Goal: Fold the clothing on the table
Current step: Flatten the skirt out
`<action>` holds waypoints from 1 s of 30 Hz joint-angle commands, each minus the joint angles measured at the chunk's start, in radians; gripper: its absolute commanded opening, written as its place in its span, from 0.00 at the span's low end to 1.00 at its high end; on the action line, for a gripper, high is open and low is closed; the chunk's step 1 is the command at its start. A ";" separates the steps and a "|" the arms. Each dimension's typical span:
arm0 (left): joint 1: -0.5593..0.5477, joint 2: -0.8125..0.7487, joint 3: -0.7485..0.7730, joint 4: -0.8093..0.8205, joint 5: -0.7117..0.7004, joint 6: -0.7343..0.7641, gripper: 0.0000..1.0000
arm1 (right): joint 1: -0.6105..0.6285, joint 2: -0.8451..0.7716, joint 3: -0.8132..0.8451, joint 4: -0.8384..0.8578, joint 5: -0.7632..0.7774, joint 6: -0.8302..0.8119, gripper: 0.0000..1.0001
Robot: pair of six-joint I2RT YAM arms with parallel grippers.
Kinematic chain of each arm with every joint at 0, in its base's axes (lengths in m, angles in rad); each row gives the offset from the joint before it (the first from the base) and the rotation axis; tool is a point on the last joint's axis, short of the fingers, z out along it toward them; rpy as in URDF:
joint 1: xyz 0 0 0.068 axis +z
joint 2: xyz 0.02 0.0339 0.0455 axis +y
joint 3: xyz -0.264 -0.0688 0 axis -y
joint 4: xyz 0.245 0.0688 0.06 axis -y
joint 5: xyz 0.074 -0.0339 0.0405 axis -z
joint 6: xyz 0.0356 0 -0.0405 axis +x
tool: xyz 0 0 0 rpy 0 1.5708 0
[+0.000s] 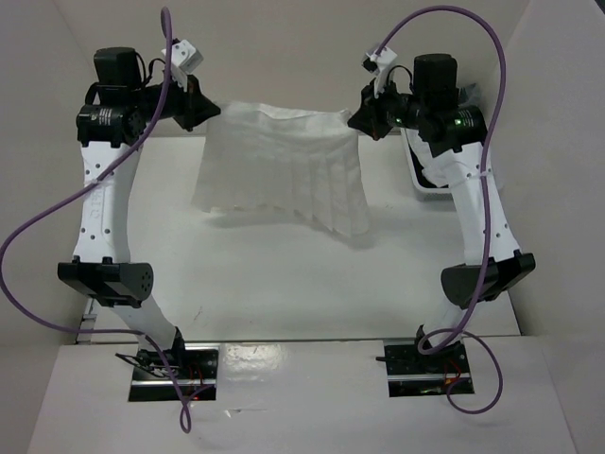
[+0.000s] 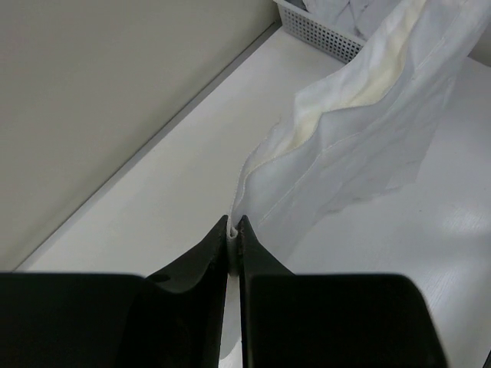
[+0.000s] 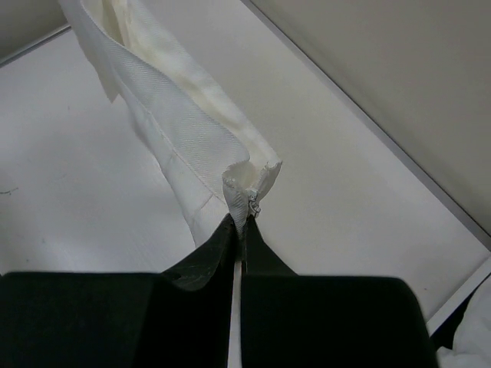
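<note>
Both pinch it — skirt (image 1: 284, 170) hangs between left end effector (image 1: 214, 110) and right end effector (image 1: 355, 120).

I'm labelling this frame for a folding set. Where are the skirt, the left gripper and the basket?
skirt (image 1: 284, 170): top external view, middle of the pleated panel.
left gripper (image 2: 234, 224): left wrist view, between the fingertips pinching the skirt's edge.
basket (image 2: 322, 34): left wrist view, its perforated side wall.

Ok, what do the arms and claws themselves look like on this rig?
Both the left arm and right arm have white links with black joint housings, and a purple cable loops along each. A green light glows near the right wrist. The left claw and right claw are matte black, tapering to thin tips.
</note>
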 commanded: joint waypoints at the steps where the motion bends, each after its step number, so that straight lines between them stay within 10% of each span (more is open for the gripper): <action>1: -0.011 0.048 0.086 -0.008 0.016 -0.023 0.13 | 0.005 0.028 0.053 0.035 -0.001 -0.005 0.00; 14: -0.063 0.206 0.235 -0.018 -0.140 -0.056 0.13 | 0.005 0.241 0.267 0.093 0.171 0.076 0.00; 30: -0.120 -0.202 -0.192 -0.019 -0.116 0.044 0.11 | 0.005 -0.194 -0.158 -0.005 -0.035 -0.118 0.00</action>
